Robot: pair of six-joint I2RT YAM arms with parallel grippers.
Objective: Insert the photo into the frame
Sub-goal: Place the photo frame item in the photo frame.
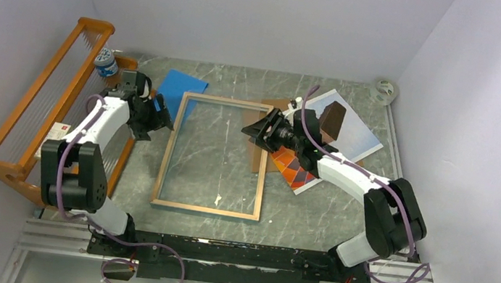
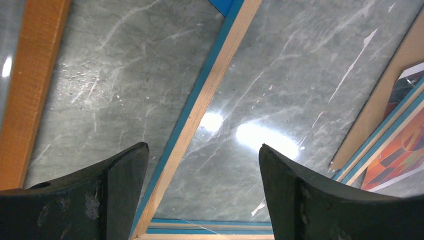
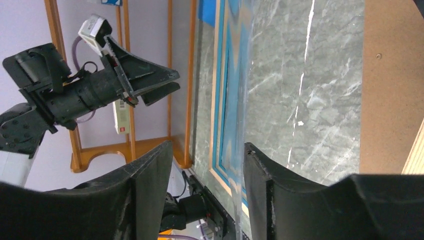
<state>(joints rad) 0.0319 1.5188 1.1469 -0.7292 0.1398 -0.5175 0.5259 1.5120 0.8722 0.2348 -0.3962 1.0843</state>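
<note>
Now the frame [image 1: 206, 209] lies flat in the middle of the top view, wood side up, on the grey table [image 1: 311, 215]. The photo [image 1: 359, 136] lies to the right of it, partly under the right arm. The left gripper [image 1: 165, 119] is at the frame's left rail, jaws wide apart. The right gripper [image 1: 253, 129], near the frame's upper right corner, has its fingers apart too.

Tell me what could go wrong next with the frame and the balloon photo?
1. The frame holds a glass pane, and the open left end effector and right end effector sit at opposite rails. A hard push might slide the frame or crack the glass.
2. The photo lies under the right arm and overlaps the brown backing board. Grabbing it might crease it or drag the board along.
</note>
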